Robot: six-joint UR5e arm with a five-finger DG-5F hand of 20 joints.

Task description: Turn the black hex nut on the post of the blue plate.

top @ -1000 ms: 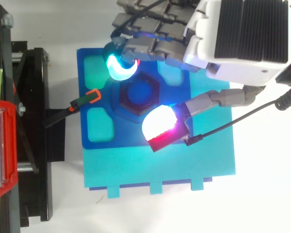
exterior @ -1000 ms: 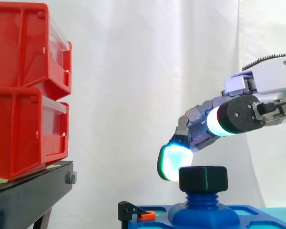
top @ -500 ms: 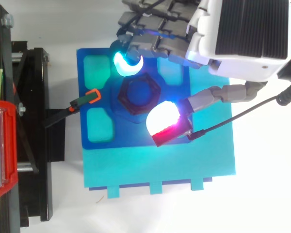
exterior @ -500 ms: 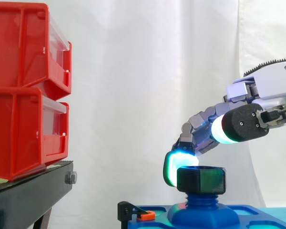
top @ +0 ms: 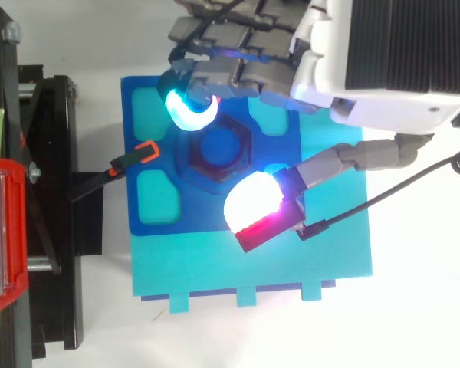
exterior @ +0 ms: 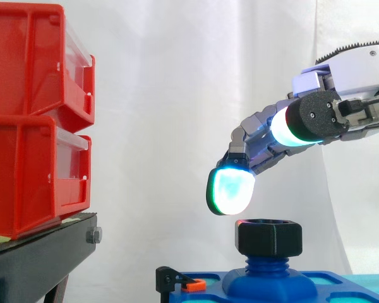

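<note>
— How many things do you count, starting nearest the side camera?

— Nearest is the one hand (exterior: pixel 360 69), and of it first the thumb. Its white and red pad (top: pixel 253 203) hangs on the near side of the black hex nut (exterior: pixel 269 237), higher than the nut and apart from it. Then comes the one nut itself, sitting on the one blue threaded post (exterior: pixel 267 264). The post rises from the one blue plate (top: pixel 149 222). Under the plate lies one pale turquoise sheet (top: pixel 253 268).

— And behind the nut?

— The fingers reach over the far side of the nut. One cyan pad (exterior: pixel 230 191) hovers above the nut's upper left edge with a clear gap and does not touch it.

— So the hand is holding something?

— No. The fingers are gently bent and stand on both sides of the nut, but they grasp nothing. The hand is released.

— What else is there?

— Left of the nut, one small black clamp (top: pixel 144 152) with an orange tip reaches onto the plate. Farther left of the nut are two red bins (exterior: pixel 25 69), one stacked on the other, on one black stand (exterior: pixel 44 252). Farthest behind the nut hangs the white curtain (exterior: pixel 177 95).
</note>
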